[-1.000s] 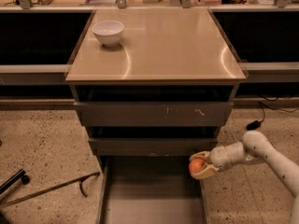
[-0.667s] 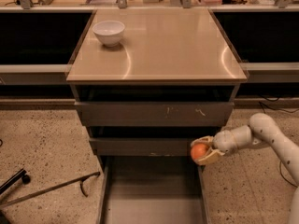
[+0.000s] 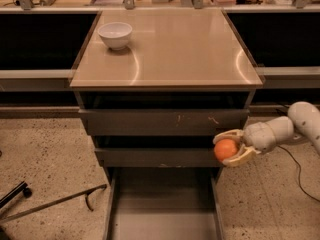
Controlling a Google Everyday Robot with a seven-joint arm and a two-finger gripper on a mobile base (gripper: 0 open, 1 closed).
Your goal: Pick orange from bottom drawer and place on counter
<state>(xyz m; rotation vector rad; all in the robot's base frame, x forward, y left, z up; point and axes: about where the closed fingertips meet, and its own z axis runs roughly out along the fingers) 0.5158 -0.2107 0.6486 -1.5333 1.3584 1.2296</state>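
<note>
The orange [image 3: 226,149] is up in the air, clamped between the two pale fingers of the tool [image 3: 223,149]. It hangs just off the right front of the cabinet, level with the middle drawer [image 3: 157,157]. Below and to the left, the bottom drawer [image 3: 162,206] stands pulled out, its grey floor showing. The arm [image 3: 300,123] reaches in from the right. Higher up, the tabletop [image 3: 185,49] carries a white bowl [image 3: 115,35] near its back left corner.

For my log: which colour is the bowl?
White bowl, camera view; pincer grips orange right of the drawers.
</note>
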